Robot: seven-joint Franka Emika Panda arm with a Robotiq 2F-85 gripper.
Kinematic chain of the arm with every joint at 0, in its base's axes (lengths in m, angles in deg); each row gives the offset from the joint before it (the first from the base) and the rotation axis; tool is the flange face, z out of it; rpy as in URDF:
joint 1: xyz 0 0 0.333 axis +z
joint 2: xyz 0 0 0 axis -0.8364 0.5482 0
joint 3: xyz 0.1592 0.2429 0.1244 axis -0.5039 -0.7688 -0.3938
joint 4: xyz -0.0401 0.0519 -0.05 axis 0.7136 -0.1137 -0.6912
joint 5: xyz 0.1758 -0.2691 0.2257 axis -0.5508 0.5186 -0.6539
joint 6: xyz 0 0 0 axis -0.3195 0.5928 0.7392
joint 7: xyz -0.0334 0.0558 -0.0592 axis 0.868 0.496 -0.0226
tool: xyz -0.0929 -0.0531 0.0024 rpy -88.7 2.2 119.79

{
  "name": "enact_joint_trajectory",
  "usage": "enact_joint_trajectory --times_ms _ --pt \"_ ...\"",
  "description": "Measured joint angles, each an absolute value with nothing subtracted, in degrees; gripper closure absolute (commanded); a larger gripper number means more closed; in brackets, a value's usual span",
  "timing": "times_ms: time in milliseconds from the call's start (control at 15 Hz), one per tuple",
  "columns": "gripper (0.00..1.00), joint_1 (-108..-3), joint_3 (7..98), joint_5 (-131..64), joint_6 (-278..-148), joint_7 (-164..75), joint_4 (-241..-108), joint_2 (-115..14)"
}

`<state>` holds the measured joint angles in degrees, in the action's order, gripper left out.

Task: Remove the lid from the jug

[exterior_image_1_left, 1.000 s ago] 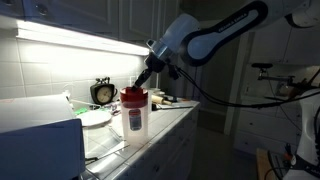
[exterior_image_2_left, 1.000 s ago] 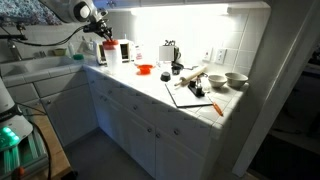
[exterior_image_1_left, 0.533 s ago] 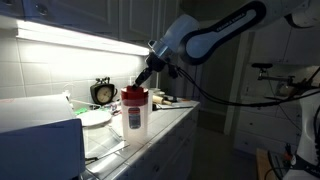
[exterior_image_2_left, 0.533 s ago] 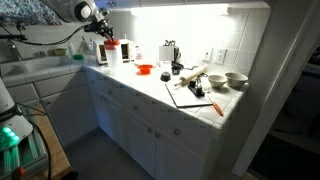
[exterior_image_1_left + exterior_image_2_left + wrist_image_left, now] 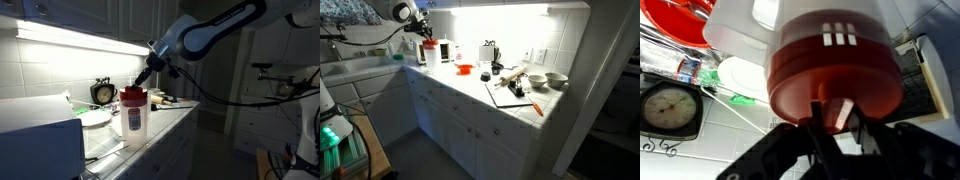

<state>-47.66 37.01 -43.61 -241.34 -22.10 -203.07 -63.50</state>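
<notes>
The jug is a tall whitish pitcher with a dark-and-red label, standing upright near the counter's front edge. It also shows in an exterior view. The red lid sits on its top. My gripper reaches down at a slant to the lid's centre. In the wrist view the lid fills the middle of the frame, with the jug's pale body behind it. My gripper is shut on a small red tab at the lid's centre.
A round black clock and stacked white plates stand behind the jug. Further along the counter are a small red dish, a cutting board and white bowls. A sink lies beside the jug.
</notes>
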Motion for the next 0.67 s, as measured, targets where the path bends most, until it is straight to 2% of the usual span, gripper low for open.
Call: enact_joint_trajectory --times_ms 667 --pt "0.92 -47.8 37.2 -47.6 -241.6 -16.9 -203.9 -63.7"
